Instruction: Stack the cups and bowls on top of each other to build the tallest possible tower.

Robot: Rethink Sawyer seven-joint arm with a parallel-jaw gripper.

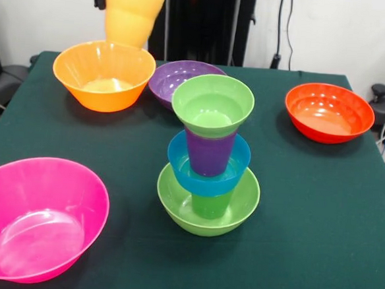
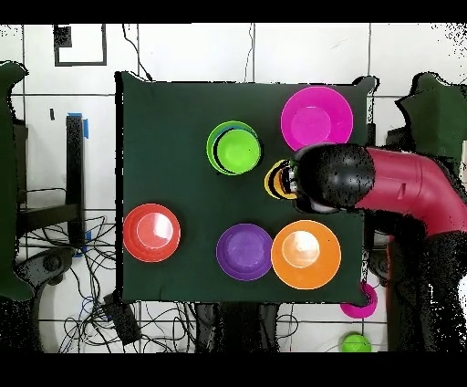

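front view: yellow-orange cup (image 1: pixel 132 11) held aloft between pink and orange bowls (image 1: pixel 103 74).

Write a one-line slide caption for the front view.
Five-piece tower stands mid-table while a yellow-orange cup hangs between the pink and orange bowls; pink, purple and red-orange bowls wait.

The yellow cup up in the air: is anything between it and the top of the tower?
Nothing visible blocks it. The yellow cup hangs between the pink and orange bowls, and open air separates it from the small green bowl topping the tower.
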